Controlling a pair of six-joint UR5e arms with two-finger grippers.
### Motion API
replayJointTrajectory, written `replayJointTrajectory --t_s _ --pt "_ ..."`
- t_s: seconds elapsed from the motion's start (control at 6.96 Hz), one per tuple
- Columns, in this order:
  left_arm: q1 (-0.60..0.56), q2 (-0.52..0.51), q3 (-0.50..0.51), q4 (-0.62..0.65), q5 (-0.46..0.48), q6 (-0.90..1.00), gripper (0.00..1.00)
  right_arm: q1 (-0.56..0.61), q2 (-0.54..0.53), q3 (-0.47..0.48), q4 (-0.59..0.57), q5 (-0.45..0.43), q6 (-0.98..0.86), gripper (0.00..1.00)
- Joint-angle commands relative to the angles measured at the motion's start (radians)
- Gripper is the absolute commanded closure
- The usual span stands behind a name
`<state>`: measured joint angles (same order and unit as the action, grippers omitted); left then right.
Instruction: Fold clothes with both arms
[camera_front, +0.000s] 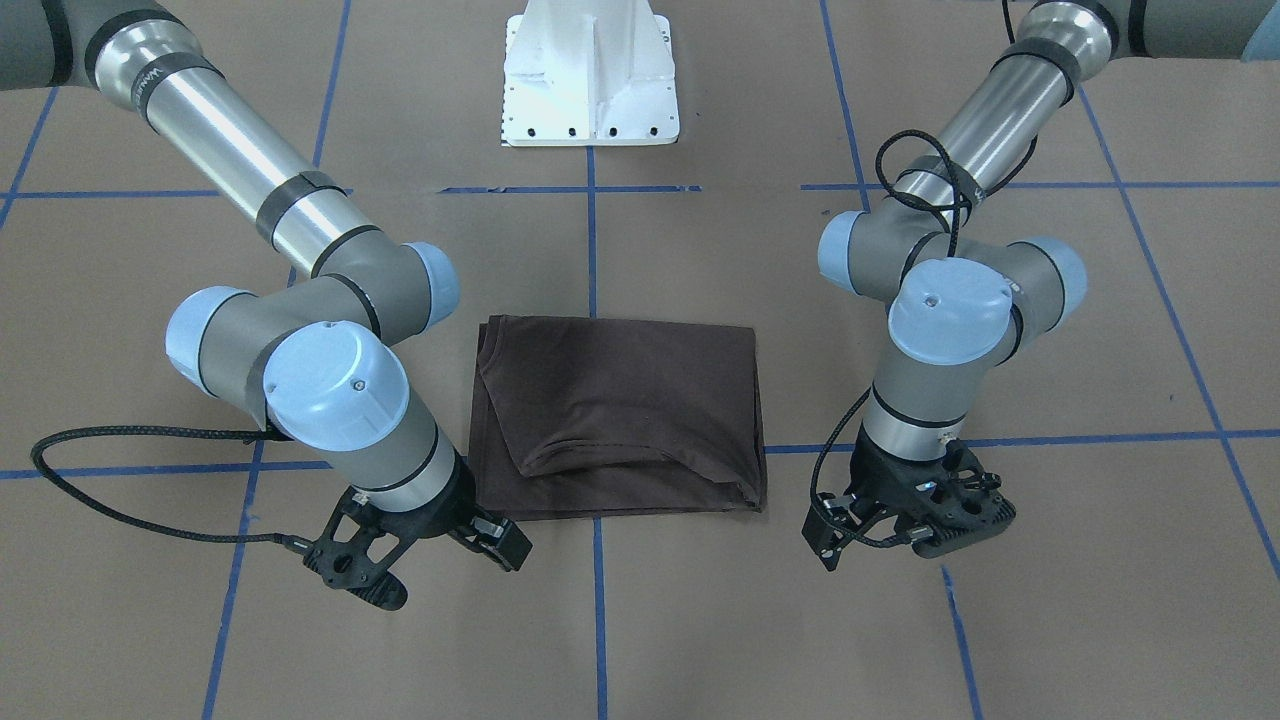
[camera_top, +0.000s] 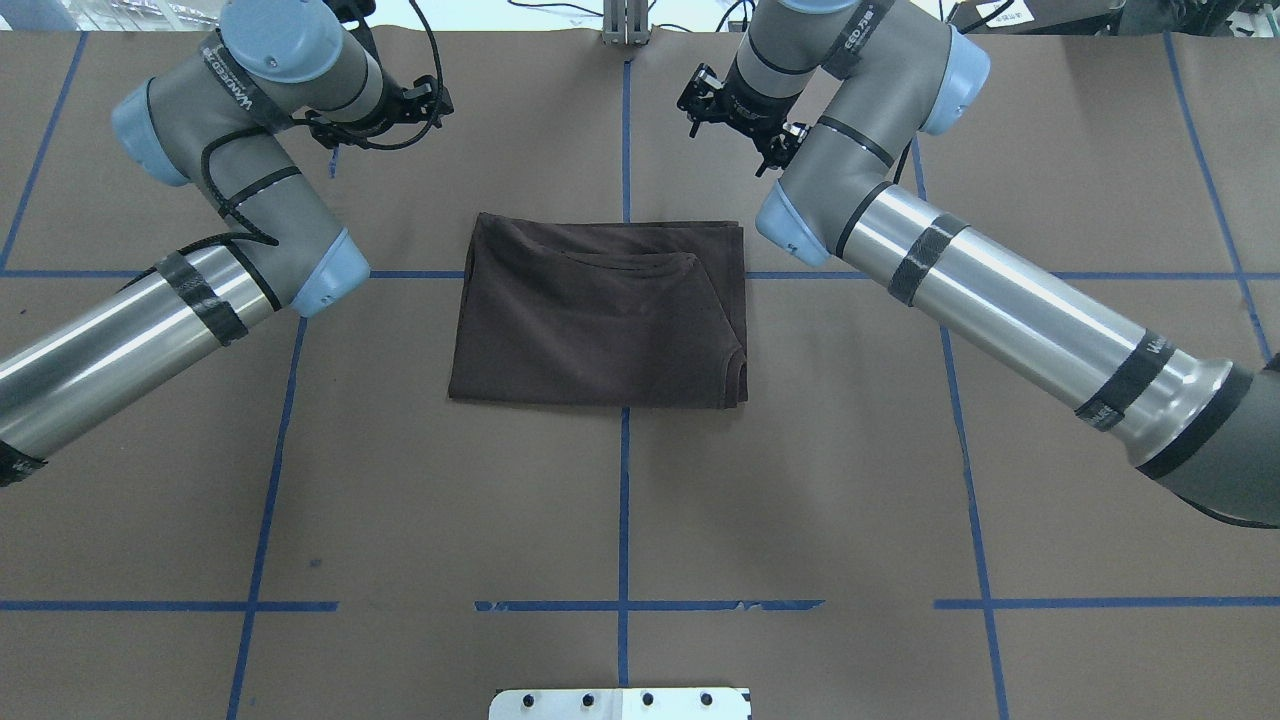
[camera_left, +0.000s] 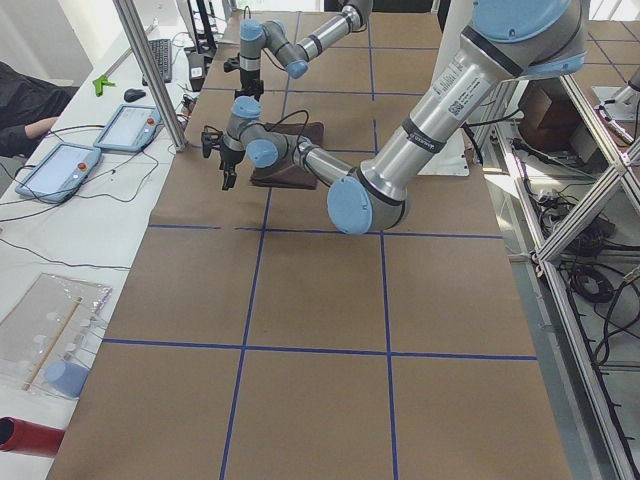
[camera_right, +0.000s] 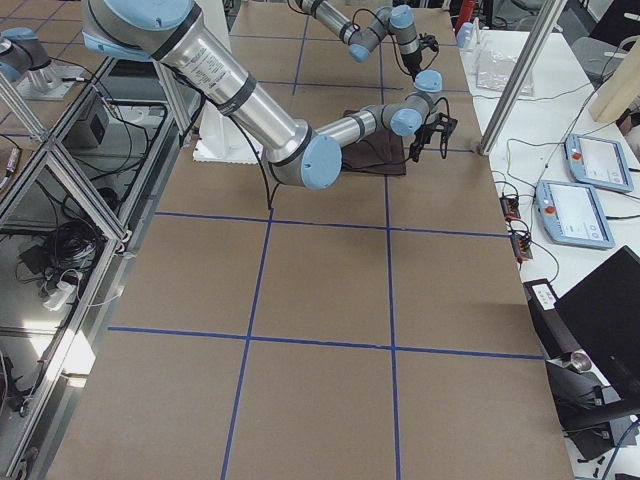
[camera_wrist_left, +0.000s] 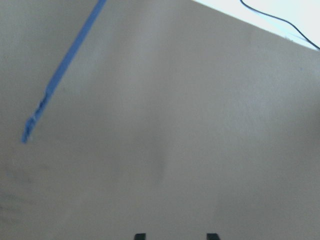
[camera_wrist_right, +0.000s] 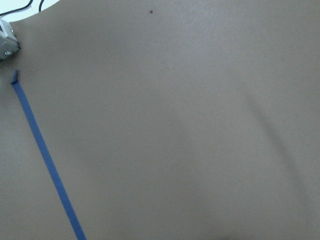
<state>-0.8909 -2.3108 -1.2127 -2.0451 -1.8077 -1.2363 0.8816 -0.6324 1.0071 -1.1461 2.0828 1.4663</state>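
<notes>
The clothes, a dark brown T-shirt (camera_front: 620, 410), lie folded into a flat rectangle in the middle of the table (camera_top: 600, 310). Neither arm touches the shirt. My left gripper (camera_front: 915, 530) hangs low over the bare paper beside the shirt's far corner (camera_top: 400, 100). In the left wrist view its fingertips (camera_wrist_left: 212, 236) stand apart with nothing between them, so it is open. My right gripper (camera_front: 400, 565) is off the opposite far corner (camera_top: 735, 115), looks open and holds nothing. The right wrist view shows brown paper, a blue tape line, and a metal bracket and cables in the corner.
The white pedestal base (camera_front: 590, 80) stands at the robot's edge of the table. Blue tape lines (camera_top: 623, 500) cross the brown paper. Past the far edge are tablets (camera_left: 130, 125), a metal post (camera_left: 150, 70) and a person's sleeve (camera_left: 25, 105).
</notes>
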Motion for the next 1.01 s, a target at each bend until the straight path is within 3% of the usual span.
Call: replayJointTrajectory --t_s 0.0,0.29,0.57,0.86 --pt "-0.072 0.159 -0.200 0.009 -0.100 0.183 0.00 0.147 -0.179 0.199 -0.102 0.116 -0.291 0.00" --pt "-0.191 0.442 -0.463 0.063 -0.160 0.483 0.00 0.320 -0.459 0.455 -0.239 0.181 -0.683 0.00" --pt "-0.413 0.603 -0.489 0.075 -0.233 0.938 0.00 0.498 -0.684 0.519 -0.259 0.258 -1.085 0.00" --pt "-0.627 0.620 -0.470 0.284 -0.288 1.404 0.00 0.633 -0.844 0.524 -0.274 0.281 -1.414 0.00"
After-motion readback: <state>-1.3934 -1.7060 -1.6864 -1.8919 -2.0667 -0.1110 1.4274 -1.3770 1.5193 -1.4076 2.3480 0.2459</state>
